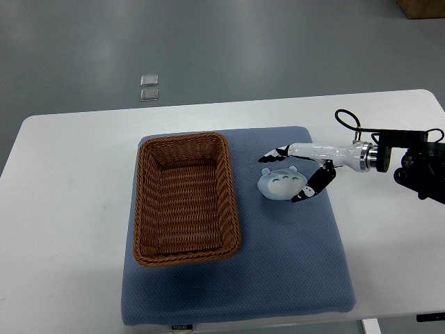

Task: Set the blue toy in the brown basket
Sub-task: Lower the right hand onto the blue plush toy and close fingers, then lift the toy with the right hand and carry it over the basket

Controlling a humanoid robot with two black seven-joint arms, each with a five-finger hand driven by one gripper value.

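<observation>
The blue toy (279, 185), a small round pale-blue plush with a white belly, lies on the blue mat (292, 264) just right of the brown wicker basket (184, 198). The basket holds nothing. My right hand (286, 177) reaches in from the right edge and hovers at the toy. Its fingers are spread, one set above the toy and the thumb (309, 189) below and to the right of it, straddling the toy without closing on it. The left arm is out of view.
The mat lies on a white table (62, 209). Grey floor lies beyond the far edge, with two small clear squares (149, 88) on it. The right arm's black wrist and cable (410, 163) sit over the table's right side.
</observation>
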